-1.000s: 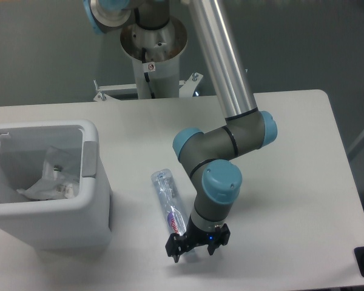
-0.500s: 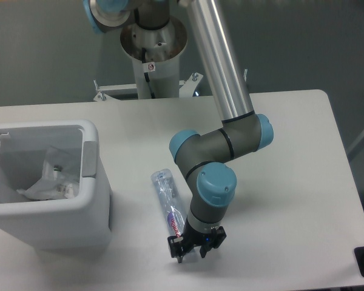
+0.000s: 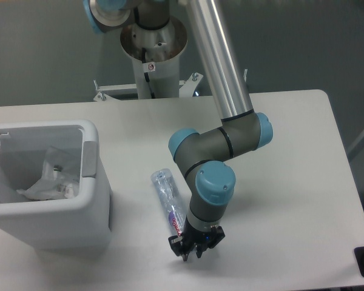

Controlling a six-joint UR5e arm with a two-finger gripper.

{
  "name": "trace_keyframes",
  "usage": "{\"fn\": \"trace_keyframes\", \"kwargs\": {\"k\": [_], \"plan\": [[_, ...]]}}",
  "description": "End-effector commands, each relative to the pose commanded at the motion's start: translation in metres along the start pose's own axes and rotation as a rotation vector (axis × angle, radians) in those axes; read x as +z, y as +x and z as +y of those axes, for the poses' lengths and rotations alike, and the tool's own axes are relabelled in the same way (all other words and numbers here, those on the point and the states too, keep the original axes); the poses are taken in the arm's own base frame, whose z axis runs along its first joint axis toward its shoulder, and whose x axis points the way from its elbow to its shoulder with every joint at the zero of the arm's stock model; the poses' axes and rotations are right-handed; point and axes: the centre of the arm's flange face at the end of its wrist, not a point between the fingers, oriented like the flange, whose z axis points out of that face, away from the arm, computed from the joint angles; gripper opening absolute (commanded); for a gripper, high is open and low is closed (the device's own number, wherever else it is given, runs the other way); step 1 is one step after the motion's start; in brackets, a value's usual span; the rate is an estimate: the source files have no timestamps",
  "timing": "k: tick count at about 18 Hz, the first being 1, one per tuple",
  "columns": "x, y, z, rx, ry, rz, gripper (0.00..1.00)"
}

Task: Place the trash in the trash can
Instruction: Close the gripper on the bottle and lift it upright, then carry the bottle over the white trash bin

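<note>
Your grey UR5e arm with pale blue joint caps [image 3: 215, 182] reaches down over the white table [image 3: 291, 151], its black two-finger gripper [image 3: 195, 248] pointing at the tabletop near the front edge. The gripper sits just at the lower end of the crushed clear plastic bottle with a red-purple label [image 3: 168, 200], which lies flat on the table, its length running from upper left to lower right, cap end toward the front. The labelled end of the bottle disappears behind the wrist, so you cannot see whether the fingers touch it. The black fingers stand close to each other with only a narrow gap showing, but from this angle you cannot tell whether they are pressed together or pinching the bottle's end. To the left of the bottle, a short way off, stands the white boxy plastic trash can with rounded corners and a thick rim [image 3: 94, 182], open at the top. Inside it lies the crumpled clear plastic wrapper [image 3: 51, 176]; its green strip is not discernible here. Behind the table, the arm's round metal base pedestal [image 3: 153, 54] rises on a white bracket against the grey floor.
</note>
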Motion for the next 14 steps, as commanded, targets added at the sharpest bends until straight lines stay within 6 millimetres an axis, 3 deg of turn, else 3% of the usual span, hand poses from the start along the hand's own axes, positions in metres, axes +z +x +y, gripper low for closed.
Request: {"fn": "trace_keyframes", "kwargs": {"k": [2, 5, 9, 14], "plan": [[-0.018, 0.002, -0.003, 0.002, 0.023, -0.004, 0.23], [-0.062, -0.005, -0.009, -0.004, 0.084, -0.02, 0.23], [-0.194, -0.021, -0.025, -0.013, 0.287, -0.062, 0.23], [-0.312, 0.002, -0.038, 0.036, 0.53, -0.099, 0.22]]}}
